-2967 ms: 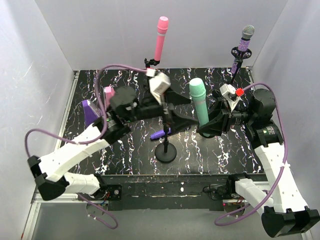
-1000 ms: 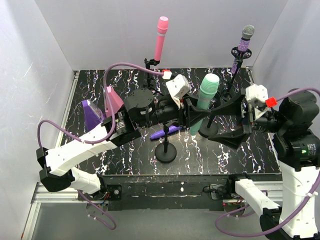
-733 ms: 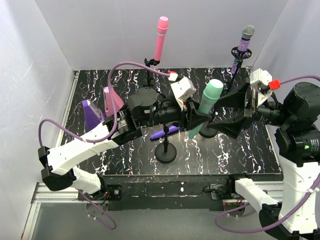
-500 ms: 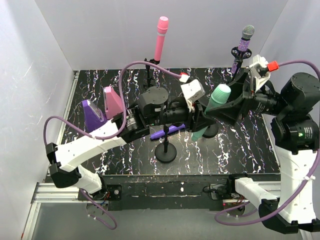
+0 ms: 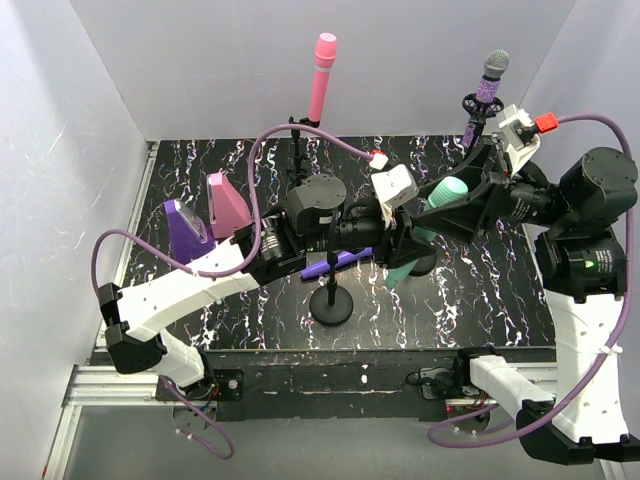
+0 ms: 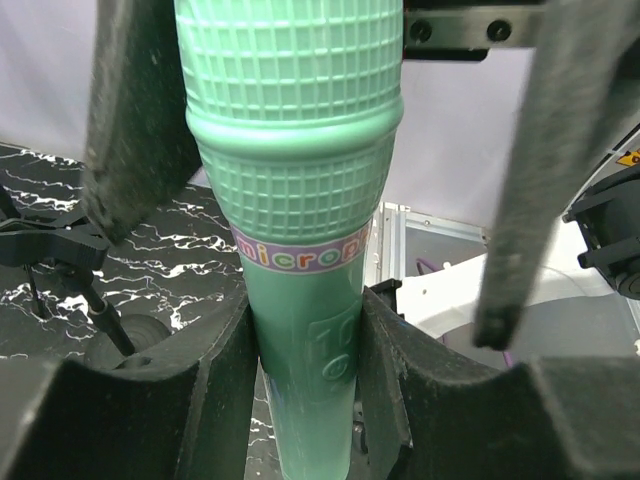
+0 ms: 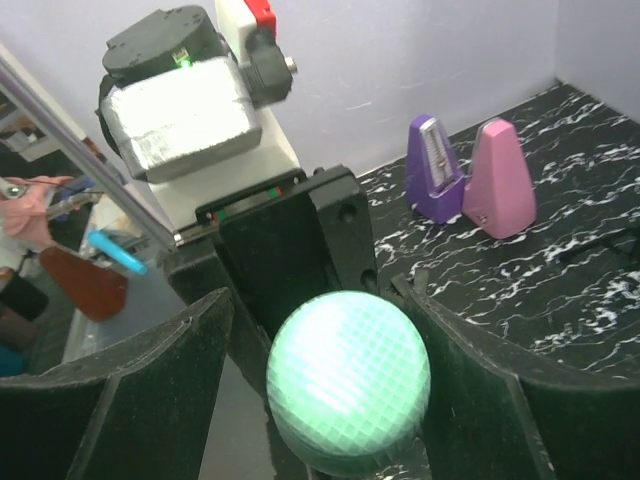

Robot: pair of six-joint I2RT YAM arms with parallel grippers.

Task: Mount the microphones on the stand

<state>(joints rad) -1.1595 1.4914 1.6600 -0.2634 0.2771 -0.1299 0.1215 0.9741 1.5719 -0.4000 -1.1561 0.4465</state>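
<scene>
My left gripper (image 5: pixel 403 243) is shut on the handle of the mint green microphone (image 5: pixel 438 205), which tilts up to the right above the table. In the left wrist view its fingers (image 6: pixel 222 372) press both sides of the microphone's handle (image 6: pixel 305 350). My right gripper (image 5: pixel 447 198) stands open around the round head (image 7: pixel 348 385); a gap shows at its left finger (image 7: pixel 160 385). The pink microphone (image 5: pixel 322 72) and the glittery purple one (image 5: pixel 487 92) stand upright in stands at the back. A plain purple microphone (image 5: pixel 332 263) lies on the table beside a bare stand (image 5: pixel 331 300).
A purple wedge-shaped box (image 5: pixel 183 225) and a pink one (image 5: pixel 226 200) stand at the left of the black marbled table (image 5: pixel 480 300). White walls close in the table on three sides. Purple cables arc above both arms.
The left arm has carried the mint green microphone right and tilted it further over. The right gripper has swung up and left over the microphone's head, and its jaws have widened.
</scene>
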